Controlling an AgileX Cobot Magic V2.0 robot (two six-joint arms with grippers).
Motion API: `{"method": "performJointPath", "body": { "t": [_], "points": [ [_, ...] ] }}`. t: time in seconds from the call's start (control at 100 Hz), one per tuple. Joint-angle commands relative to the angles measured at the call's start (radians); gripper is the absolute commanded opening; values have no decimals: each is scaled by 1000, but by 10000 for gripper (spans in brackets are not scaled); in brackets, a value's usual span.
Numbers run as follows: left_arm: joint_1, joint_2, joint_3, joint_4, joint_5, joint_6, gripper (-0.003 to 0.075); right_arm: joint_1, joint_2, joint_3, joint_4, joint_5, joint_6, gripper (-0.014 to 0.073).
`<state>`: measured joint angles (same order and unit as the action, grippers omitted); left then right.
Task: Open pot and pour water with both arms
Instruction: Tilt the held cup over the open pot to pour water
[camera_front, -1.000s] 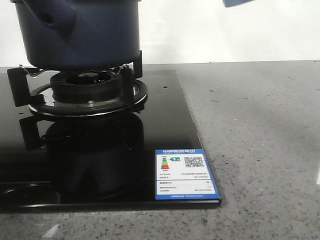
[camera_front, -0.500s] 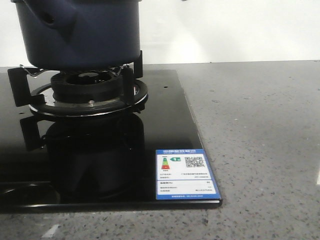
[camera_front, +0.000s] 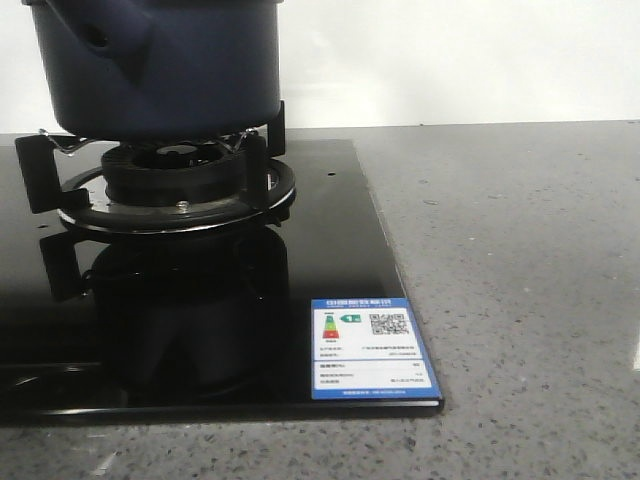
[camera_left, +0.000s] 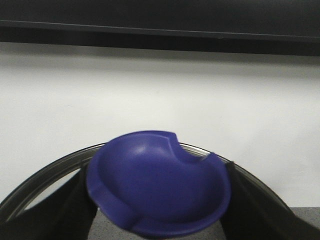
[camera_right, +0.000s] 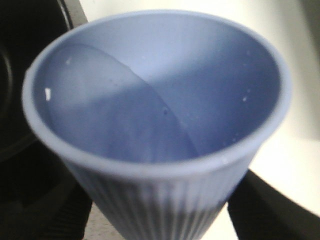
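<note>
The dark navy pot stands on the gas burner at the far left of the front view, its top cut off by the frame; its stubby handle with a hole faces the camera. No gripper shows in that view. In the left wrist view my left gripper is shut on the blue knob of a glass lid, held up before a white wall. In the right wrist view my right gripper is shut on the pale blue ribbed cup, next to a dark round shape.
A black glass hob covers the left half of the grey speckled counter. A blue and white label sits at the hob's near right corner. A white wall stands behind.
A pale blue piece at the top right edge of the front view one second ago has gone out of the frame. The pot and hob have not moved.
</note>
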<state>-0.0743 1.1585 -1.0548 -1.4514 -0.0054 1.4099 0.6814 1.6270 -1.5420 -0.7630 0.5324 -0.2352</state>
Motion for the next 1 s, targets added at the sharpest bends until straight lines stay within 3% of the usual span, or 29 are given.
{"method": "performJointPath", "body": {
  "t": [0.0, 0.48, 0.67, 0.99],
  "points": [
    [3, -31, -36, -1, 5, -2, 399, 1, -46, -42, -102, -80, -10, 332],
    [3, -31, -36, -3, 34, -2, 399, 3, 19, -40, -282, -108, -15, 332],
    [3, -31, -36, -3, 48, -2, 399, 3, 19, -40, -297, -110, -104, 332],
    [3, -31, -36, -3, 51, -2, 399, 3, 19, -40, -318, -127, -147, 332]
  ]
}}
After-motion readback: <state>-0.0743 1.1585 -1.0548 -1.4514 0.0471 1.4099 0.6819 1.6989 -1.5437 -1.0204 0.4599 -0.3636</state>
